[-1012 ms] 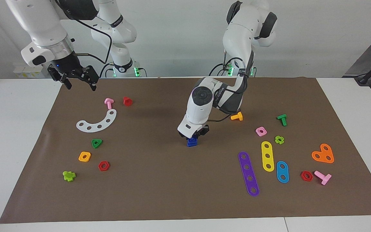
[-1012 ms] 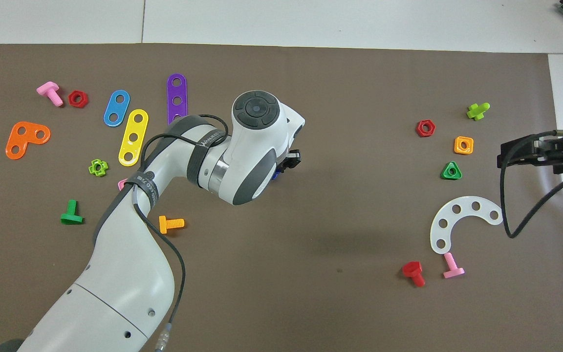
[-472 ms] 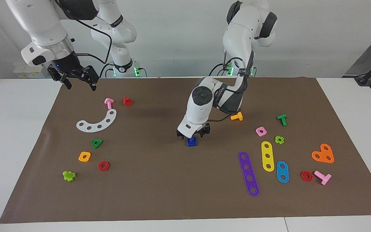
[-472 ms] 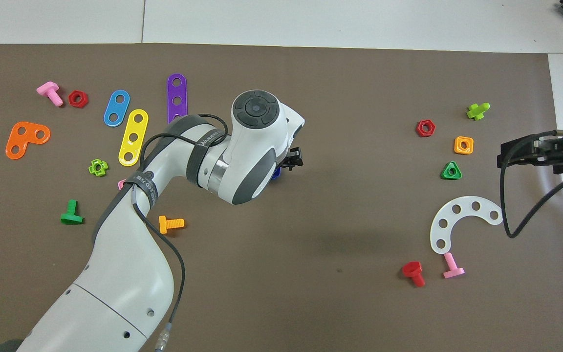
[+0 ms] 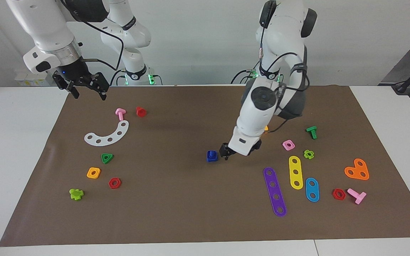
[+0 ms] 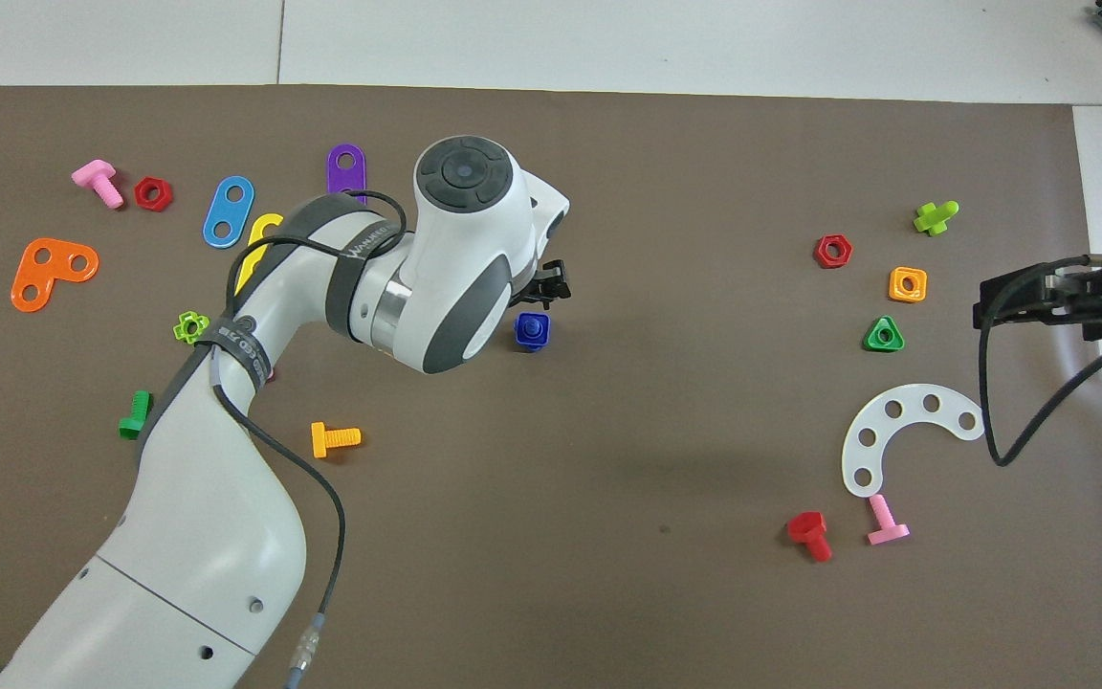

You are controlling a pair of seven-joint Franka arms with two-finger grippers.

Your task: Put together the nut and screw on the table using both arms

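The dark blue nut (image 5: 212, 157) and screw (image 5: 212, 153) stand together as one small blue piece (image 6: 532, 331) near the middle of the brown mat (image 5: 176, 206) on the table. No gripper touches it. My left gripper (image 5: 238, 149) hangs open just beside this piece, toward the left arm's end, raised over the mat; in the overhead view only the black tips of the left gripper (image 6: 551, 285) show past the white wrist. My right gripper (image 5: 85, 87) waits open, raised over the mat's edge at the right arm's end, and the right gripper (image 6: 1039, 299) also shows in the overhead view.
Toward the right arm's end lie a white curved strip (image 5: 107, 135), a pink bolt (image 5: 120, 113), a red screw (image 5: 140, 111), a green triangular nut (image 5: 107, 158) and an orange square nut (image 5: 93, 172). Toward the left arm's end lie a pink nut (image 5: 288, 144) and purple (image 5: 274, 192), yellow (image 5: 295, 172) and blue (image 5: 312, 189) strips.
My left gripper opened, let go of the blue piece and swung away toward the left arm's end. The blue piece stays standing on the mat. The right arm has not moved.
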